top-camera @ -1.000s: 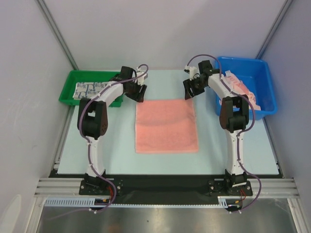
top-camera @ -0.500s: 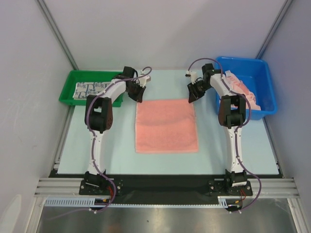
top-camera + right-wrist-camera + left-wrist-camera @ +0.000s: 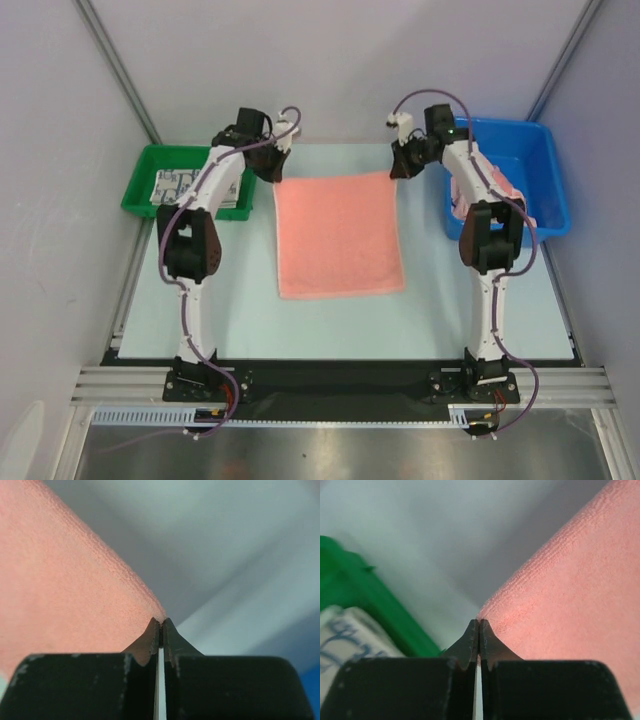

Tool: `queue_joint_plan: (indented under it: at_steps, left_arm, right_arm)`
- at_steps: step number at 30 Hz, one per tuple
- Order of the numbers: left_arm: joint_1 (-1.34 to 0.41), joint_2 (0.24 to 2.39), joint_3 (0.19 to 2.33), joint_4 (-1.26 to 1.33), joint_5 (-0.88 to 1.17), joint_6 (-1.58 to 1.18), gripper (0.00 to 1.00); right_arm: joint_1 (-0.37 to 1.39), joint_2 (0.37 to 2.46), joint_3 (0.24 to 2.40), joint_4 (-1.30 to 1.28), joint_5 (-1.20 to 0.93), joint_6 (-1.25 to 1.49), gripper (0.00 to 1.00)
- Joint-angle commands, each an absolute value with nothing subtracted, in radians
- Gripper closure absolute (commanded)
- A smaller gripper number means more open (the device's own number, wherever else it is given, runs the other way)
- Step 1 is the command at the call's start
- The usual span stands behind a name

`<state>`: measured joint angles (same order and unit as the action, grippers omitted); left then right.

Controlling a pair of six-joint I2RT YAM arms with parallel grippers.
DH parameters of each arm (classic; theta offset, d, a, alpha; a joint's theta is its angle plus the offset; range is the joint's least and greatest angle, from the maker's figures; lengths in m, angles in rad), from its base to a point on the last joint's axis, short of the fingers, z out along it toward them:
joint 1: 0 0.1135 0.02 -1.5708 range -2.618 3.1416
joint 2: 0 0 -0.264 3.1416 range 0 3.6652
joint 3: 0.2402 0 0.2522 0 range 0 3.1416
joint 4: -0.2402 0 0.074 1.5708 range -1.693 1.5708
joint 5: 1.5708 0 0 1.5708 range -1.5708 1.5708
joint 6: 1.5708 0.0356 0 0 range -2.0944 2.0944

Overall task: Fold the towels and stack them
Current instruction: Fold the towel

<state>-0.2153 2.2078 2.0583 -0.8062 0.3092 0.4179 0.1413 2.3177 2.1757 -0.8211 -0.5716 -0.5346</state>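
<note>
A salmon-pink towel [image 3: 338, 235] is spread in the middle of the table, its far edge lifted between my two grippers. My left gripper [image 3: 274, 172] is shut on the towel's far left corner [image 3: 485, 614]. My right gripper [image 3: 397, 168] is shut on the far right corner [image 3: 156, 612]. In both wrist views the jaws pinch the cloth tip, with the pink towel [image 3: 570, 590] hanging beside them. A white towel with blue-grey pattern [image 3: 178, 186] lies in the green bin. More peach towels [image 3: 505, 190] lie in the blue bin.
The green bin [image 3: 150, 160] sits at the far left of the table, the blue bin [image 3: 545, 170] at the far right. Grey walls enclose the table on three sides. A black rail runs along the near edge by the arm bases.
Both grippers closed on the towel's far corners and pulled them up and toward the back. The towel now looks stretched longer toward the far side.
</note>
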Motion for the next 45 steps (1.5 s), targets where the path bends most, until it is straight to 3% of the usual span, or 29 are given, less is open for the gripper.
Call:
queue_joint_plan:
  at_steps: [1, 12, 20, 25, 32, 36, 40, 45]
  left_arm:
    - [-0.209, 1.956, 2.048, -0.738, 0.230, 0.403, 1.00]
    - [-0.281, 1.625, 1.898, -0.767, 0.115, 0.411, 1.00]
    - [-0.388, 1.381, 1.784, -0.850, 0.078, 0.405, 1.00]
    - [-0.403, 1.347, 1.778, -0.922, 0.072, 0.391, 1.00]
    - [-0.388, 1.550, 1.799, -0.897, 0.061, 0.414, 0.99]
    - [-0.356, 1.747, 1.854, -0.838, 0.075, 0.439, 1.00]
    - [-0.307, 2.024, 2.017, -0.816, 0.127, 0.437, 1.00]
    - [-0.293, 2.218, 2.166, -0.828, 0.097, 0.478, 1.00]
  right_arm:
    - [0.137, 2.088, 2.155, -0.654, -0.543, -0.482, 1.00]
    - [0.149, 1.662, 1.878, -0.563, -0.557, -0.426, 1.00]
    - [0.224, 1.402, 1.732, -0.699, -0.537, -0.440, 1.00]
    - [0.232, 1.318, 1.700, -0.762, -0.546, -0.413, 1.00]
    - [0.190, 1.429, 1.588, -0.637, -0.612, -0.388, 1.00]
    - [0.158, 1.621, 1.545, -0.526, -0.664, -0.400, 1.00]
    - [0.129, 1.851, 1.626, -0.422, -0.710, -0.410, 1.00]
    - [0.118, 2.080, 1.807, -0.465, -0.686, -0.468, 1.00]
